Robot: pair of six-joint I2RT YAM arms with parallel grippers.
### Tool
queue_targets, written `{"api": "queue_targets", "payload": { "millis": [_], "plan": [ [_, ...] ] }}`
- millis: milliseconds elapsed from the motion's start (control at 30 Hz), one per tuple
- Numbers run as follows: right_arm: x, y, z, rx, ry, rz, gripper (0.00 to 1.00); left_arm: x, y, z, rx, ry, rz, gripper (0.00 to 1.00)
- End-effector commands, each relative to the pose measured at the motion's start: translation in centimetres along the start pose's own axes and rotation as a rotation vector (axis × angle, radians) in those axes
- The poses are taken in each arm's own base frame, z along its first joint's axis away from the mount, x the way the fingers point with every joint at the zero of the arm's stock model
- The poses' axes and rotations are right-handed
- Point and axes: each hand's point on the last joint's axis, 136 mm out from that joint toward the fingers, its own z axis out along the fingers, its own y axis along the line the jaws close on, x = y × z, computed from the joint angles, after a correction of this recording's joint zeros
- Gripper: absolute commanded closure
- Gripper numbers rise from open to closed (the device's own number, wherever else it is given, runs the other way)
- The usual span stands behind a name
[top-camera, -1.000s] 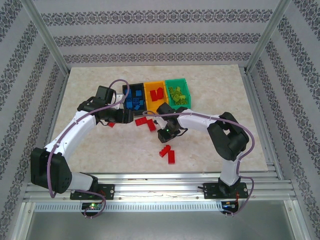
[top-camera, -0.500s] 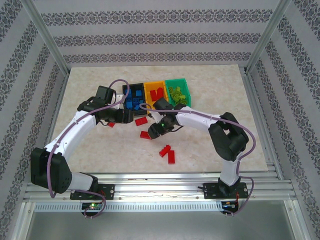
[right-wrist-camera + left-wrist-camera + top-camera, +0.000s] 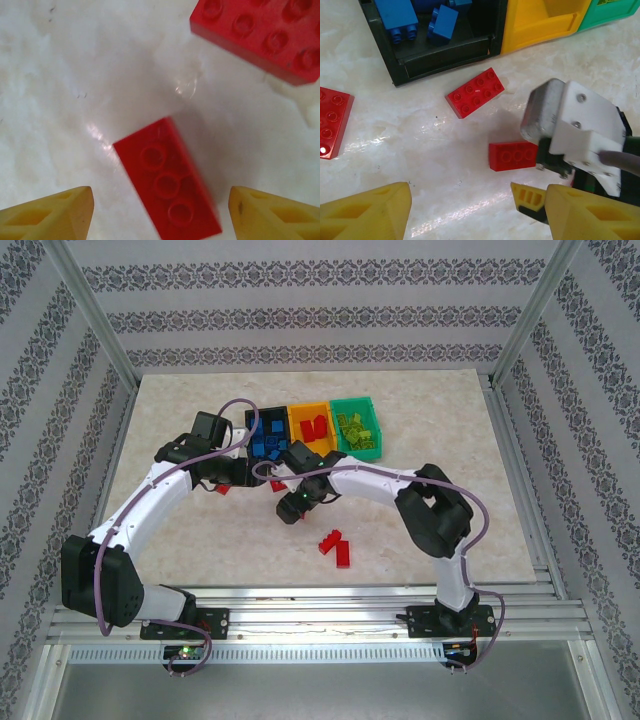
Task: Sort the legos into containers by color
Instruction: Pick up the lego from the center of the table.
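Note:
Three containers stand in a row at the back: a black bin point(image 3: 262, 420) with blue legos, an orange-yellow bin point(image 3: 309, 412) with red ones, and a green bin point(image 3: 356, 408) with lime ones. My right gripper point(image 3: 161, 200) is open and points down over a small red three-stud lego point(image 3: 167, 185), one finger on each side and clear of it. A bigger red lego point(image 3: 260, 30) lies just beyond. My left gripper point(image 3: 465, 210) hangs open above bare table near that small red lego point(image 3: 514, 155), with a red lego point(image 3: 475, 92) in front of the black bin point(image 3: 435, 55).
Two more red legos point(image 3: 335, 547) lie together nearer the front, and one red lego point(image 3: 222, 490) sits under the left arm. In the left wrist view the right gripper's white and grey body point(image 3: 575, 130) stands close beside the finger on the right.
The right arm has swung left across the table and its jaws have gone from shut to open, now over the small red lego. The left arm has stayed where it was.

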Motion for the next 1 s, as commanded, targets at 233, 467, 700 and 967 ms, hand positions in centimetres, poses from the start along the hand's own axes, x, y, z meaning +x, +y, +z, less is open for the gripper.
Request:
{"api": "queue_targets", "payload": {
  "millis": [233,467,700,967],
  "plan": [
    [2.4,-0.9,1.9,0.034,0.061,-0.036,0.39,0.2,0.7,-0.1,-0.024,0.025,-0.007,0.29],
    [1.6,-1.9,0.4,0.016,-0.006,0.033,0.72,0.3,0.8,0.1,-0.030,0.031,-0.009,0.29],
    [-1.1,-4.5,-4.6,-0.015,-0.139,0.144,0.74,0.2,1.0,-0.3,-0.045,0.018,-0.007,0.29],
    [-4.9,-10.4,-9.3,0.010,-0.288,0.347,0.74,0.2,1.0,-0.3,-0.044,0.013,-0.008,0.29]
  ]
}}
